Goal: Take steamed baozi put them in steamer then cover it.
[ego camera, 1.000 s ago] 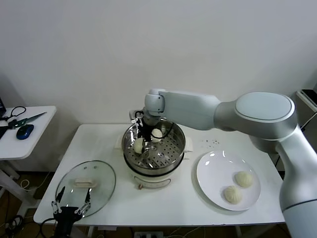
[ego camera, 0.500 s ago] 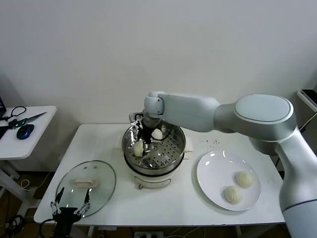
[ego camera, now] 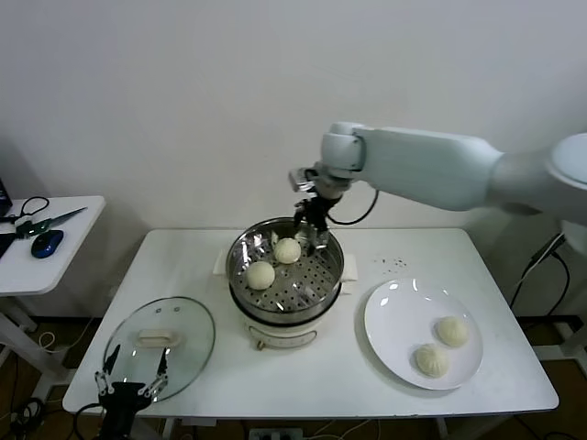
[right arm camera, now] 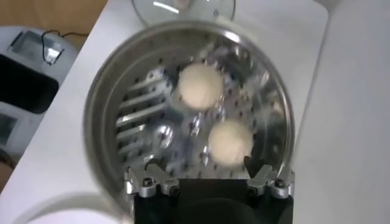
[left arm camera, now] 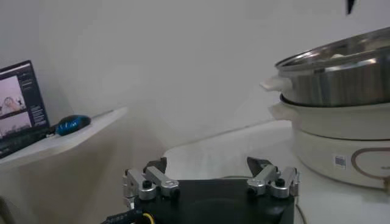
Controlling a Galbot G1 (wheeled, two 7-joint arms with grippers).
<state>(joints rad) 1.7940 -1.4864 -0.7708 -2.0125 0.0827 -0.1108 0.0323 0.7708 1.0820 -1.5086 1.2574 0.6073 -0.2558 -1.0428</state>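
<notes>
Hovering with fingers spread and empty, the right gripper (ego camera: pixel 312 231) hangs above the far rim of the shiny perforated steamer (ego camera: pixel 326 284), two smooth round baozi (ego camera: pixel 260 274) just below it. Two more buns sit on the white plate (ego camera: pixel 390 321). Beside the parked, open left gripper (ego camera: pixel 134 383), the glass cover (ego camera: pixel 197 335) lies flat.

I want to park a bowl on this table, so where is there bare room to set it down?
Bare patches: the table front strip between the glass lid and the plate, and the back right corner behind the plate. The back left corner beside the steamer is also bare. Crowded: the centre at the steamer, under the right gripper, and the front left, where the left gripper hangs.
</notes>
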